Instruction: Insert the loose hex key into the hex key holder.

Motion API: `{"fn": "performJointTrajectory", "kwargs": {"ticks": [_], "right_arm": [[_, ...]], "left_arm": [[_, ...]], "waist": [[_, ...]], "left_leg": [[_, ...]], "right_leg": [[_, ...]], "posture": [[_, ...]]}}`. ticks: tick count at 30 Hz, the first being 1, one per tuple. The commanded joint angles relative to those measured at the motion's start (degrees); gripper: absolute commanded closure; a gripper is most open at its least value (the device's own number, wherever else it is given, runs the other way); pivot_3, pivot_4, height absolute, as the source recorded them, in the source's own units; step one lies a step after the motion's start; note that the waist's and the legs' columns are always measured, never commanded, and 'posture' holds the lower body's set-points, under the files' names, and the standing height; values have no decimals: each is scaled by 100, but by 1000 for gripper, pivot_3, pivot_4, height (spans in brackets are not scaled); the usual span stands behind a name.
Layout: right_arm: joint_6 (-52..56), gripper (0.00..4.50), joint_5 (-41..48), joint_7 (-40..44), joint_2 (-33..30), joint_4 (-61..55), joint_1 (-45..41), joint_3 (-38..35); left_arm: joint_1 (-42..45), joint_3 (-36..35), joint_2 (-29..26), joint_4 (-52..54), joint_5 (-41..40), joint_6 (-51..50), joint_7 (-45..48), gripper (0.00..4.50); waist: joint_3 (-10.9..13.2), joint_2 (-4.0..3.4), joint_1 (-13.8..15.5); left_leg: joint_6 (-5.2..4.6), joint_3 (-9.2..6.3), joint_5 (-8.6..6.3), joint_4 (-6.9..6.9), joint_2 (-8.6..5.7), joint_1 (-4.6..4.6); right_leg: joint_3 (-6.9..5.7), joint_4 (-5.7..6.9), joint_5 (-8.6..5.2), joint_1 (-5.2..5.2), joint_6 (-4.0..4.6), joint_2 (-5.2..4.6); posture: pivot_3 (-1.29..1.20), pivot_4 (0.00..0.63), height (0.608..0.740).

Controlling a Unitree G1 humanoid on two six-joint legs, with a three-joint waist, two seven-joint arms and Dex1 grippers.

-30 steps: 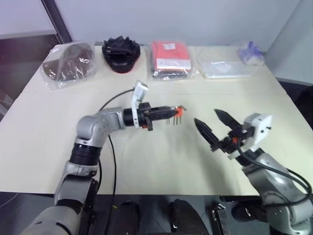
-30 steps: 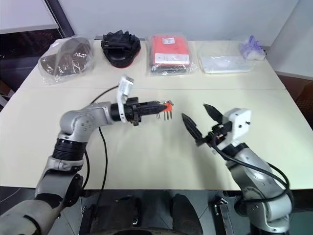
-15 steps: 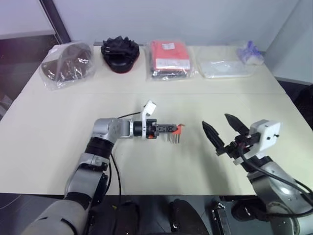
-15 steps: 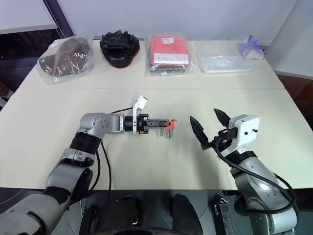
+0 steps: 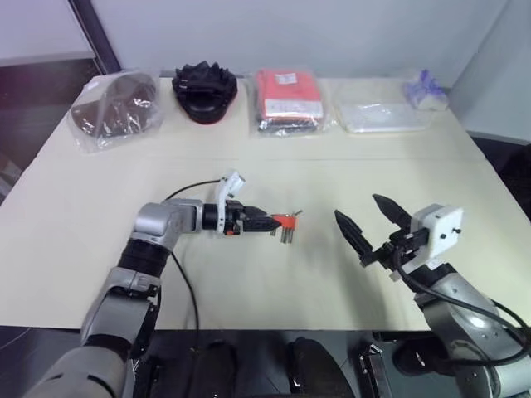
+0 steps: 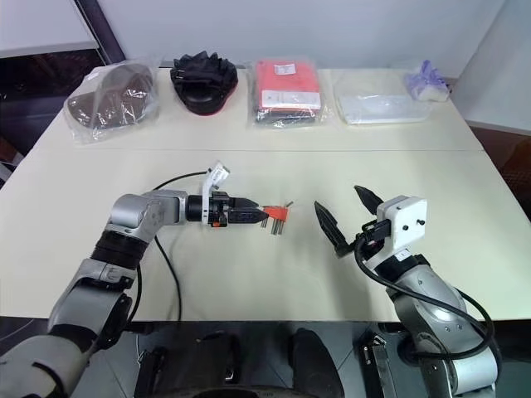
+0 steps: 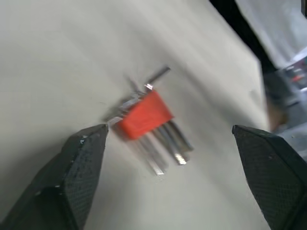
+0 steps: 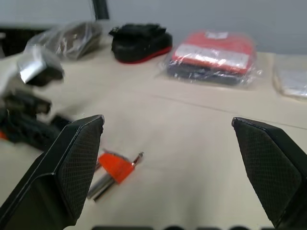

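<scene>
The hex key holder (image 7: 144, 114), a small red-orange block with short grey keys sticking out of it, is seen lying on the pale table (image 5: 274, 274) near its middle. A thin metal rod (image 7: 158, 74), possibly the loose hex key, is seen protruding from the block's far end; whether it is seated in a slot cannot be told. The left gripper (image 5: 267, 222) is pointed at the holder with its fingers spread wide on either side of it, and nothing is gripped between them; whether a fingertip touches the block cannot be told. The right gripper (image 5: 369, 224) is held above the table, well apart from the holder, its jaws wide and empty. Along the table's far edge are laid a bagged dark item (image 5: 114, 108), a black object (image 5: 204, 89), a red packet in clear plastic (image 5: 287, 98) and a clear bag (image 5: 383, 114).
</scene>
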State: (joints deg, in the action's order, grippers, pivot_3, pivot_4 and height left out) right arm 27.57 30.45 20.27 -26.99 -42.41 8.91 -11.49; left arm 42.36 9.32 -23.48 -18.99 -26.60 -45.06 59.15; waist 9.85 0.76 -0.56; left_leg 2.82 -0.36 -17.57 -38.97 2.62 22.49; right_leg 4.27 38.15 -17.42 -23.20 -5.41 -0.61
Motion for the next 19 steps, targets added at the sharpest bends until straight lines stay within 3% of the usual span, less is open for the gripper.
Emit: {"fn": "performJointTrajectory", "kwargs": {"ticks": [1, 6, 10, 19], "right_arm": [[97, 0, -64, 357, -461, 16, -11, -151], [424, 0, -150, 1423, -1873, 196, 165, -439], [604, 0, -111, 1997, -2656, 286, 211, -650], [550, 0, -104, 2584, -3016, 612, -84, -932]], "left_arm": [[23, -159, -183, 375, 68, 452, 212, 29], [-188, -204, -743, 1108, 67, 790, 694, 29], [-399, -298, -1142, 1661, -70, 759, 933, 29], [-1027, -923, -1600, 2719, -484, 278, 549, 29]], "waist": [[0, 0, -7], [1, -1, -20], [2, 1, -23], [4, 5, -15]], "left_leg": [[0, 2, 0, 0, -1, 1], [-1, 2, -1, 0, -1, 0], [-3, 2, -1, 2, 3, -3], [-4, 1, -2, -3, 3, -2]], "right_leg": [[1, -2, 0, 0, 0, -1], [1, -4, 0, 1, 0, -1], [2, -2, 0, 1, 0, 3], [1, -5, 0, 7, -1, 1]], "posture": [[0, 150, 740], [0, 150, 740], [0, 150, 740], [0, 150, 740]]}}
